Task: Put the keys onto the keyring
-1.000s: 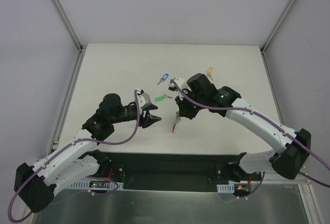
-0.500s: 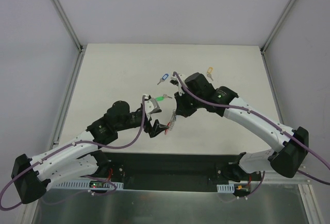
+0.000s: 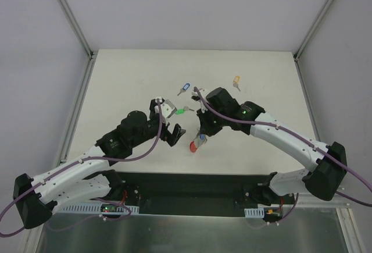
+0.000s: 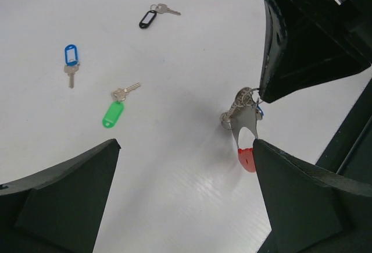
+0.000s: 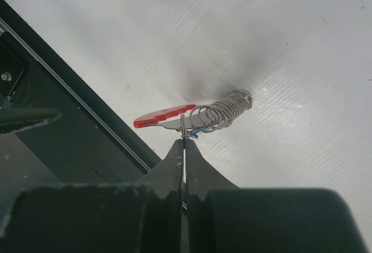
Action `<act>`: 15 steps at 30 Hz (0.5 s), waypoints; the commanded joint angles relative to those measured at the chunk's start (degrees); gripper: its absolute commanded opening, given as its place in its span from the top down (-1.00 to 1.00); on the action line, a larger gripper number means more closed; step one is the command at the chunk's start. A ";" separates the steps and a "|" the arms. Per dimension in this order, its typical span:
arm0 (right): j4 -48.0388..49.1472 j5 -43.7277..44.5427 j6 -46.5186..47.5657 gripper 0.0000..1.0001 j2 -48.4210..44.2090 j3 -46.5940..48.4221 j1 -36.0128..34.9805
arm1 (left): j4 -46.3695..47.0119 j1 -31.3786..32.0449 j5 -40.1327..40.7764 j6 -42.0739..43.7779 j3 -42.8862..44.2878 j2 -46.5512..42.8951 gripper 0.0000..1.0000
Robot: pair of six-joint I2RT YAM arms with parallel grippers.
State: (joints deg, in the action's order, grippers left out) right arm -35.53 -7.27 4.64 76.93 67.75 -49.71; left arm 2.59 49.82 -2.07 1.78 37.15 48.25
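Observation:
My right gripper (image 3: 200,135) is shut on a thin wire ring of the keyring (image 5: 185,126) and holds it well above the table. The keyring shows a red band (image 5: 163,115) and a grey coiled strap (image 5: 231,104); a bit of blue shows at the pinched ring. In the left wrist view the keyring (image 4: 244,126) hangs under the right gripper. My left gripper (image 3: 173,132) is open and empty, just left of the keyring (image 3: 196,145). A blue key (image 4: 70,57), a green key (image 4: 113,113), a black key (image 4: 147,18) and a yellow key (image 3: 236,81) lie loose on the table.
The white table (image 3: 128,84) has a black front edge strip (image 3: 192,186) close to the keyring. Grey walls and metal frame posts enclose the table on the left, back and right. The loose keys lie behind the two grippers.
My left gripper reached in beside the keyring half a second ago and has since drawn back slightly, opening wider. My right gripper has barely moved, holding the keyring.

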 commanded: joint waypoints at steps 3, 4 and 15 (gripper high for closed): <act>1.34 2.08 0.10 0.98 -0.99 0.46 1.37 | -6.35 -2.62 5.85 -1.61 5.83 -0.70 -0.99; 1.43 2.26 0.28 0.98 -1.08 0.63 1.72 | -7.07 -4.80 4.54 -1.69 6.35 -0.70 -0.98; 4.41 6.56 1.51 0.98 2.87 5.28 2.60 | -11.20 -18.88 -3.03 -4.51 6.63 -0.61 -0.98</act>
State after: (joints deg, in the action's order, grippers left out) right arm -34.94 -3.64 5.21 77.95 68.51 -47.44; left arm -7.38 32.29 -2.70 -1.39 43.57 48.23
